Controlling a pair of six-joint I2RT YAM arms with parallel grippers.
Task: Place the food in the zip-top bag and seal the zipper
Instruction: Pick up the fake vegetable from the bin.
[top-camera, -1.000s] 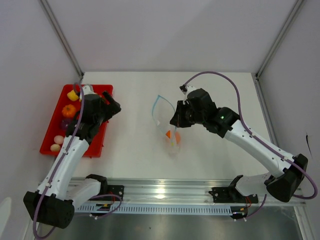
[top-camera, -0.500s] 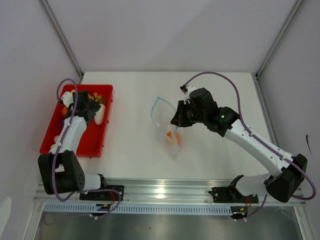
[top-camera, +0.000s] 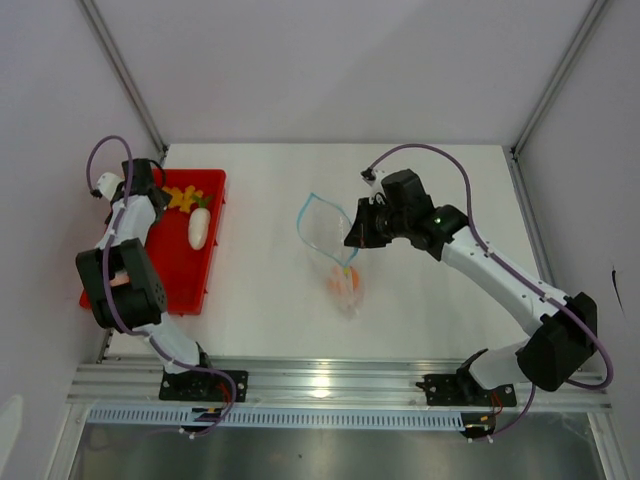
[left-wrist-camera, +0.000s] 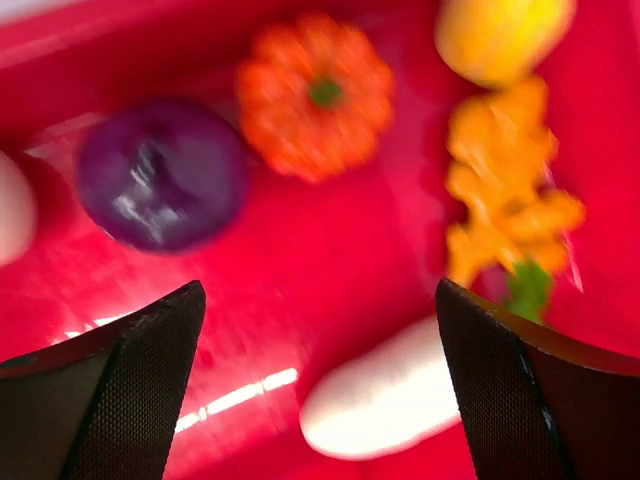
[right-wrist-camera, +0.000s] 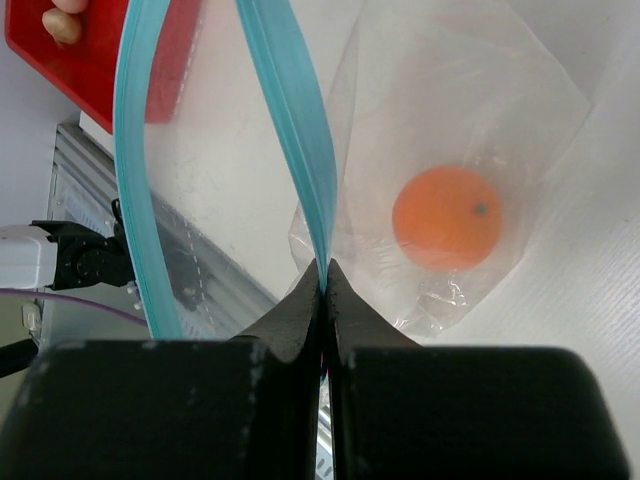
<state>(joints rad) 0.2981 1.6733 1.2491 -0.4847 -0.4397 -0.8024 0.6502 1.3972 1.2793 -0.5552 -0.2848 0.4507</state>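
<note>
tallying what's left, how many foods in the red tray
6 in the left wrist view: purple ball left, orange pumpkin top middle, yellow piece top right, orange cluster right, white piece bottom, pale piece at left edge. Others may be hidden.

The tray (top-camera: 195, 285) lies on the table (top-camera: 260, 200) at the left of the top picture. The zip-top bag (top-camera: 338, 258) lies in the middle, well apart from the tray. One round fruit (top-camera: 345, 283) sits inside the bag, at its lower end. The right gripper (top-camera: 351, 234) is at the bag's upper right edge, with the zipper (right-wrist-camera: 290, 130) pinched between its fingers.

The left gripper (left-wrist-camera: 318, 290) hangs over the tray's upper part. In its own picture, the pumpkin (left-wrist-camera: 315, 95) is at the top middle. A ball (left-wrist-camera: 162, 172) is to its left, a bumpy piece (left-wrist-camera: 505, 200) is to its right, and a long piece (left-wrist-camera: 385, 395) is at the bottom.
</note>
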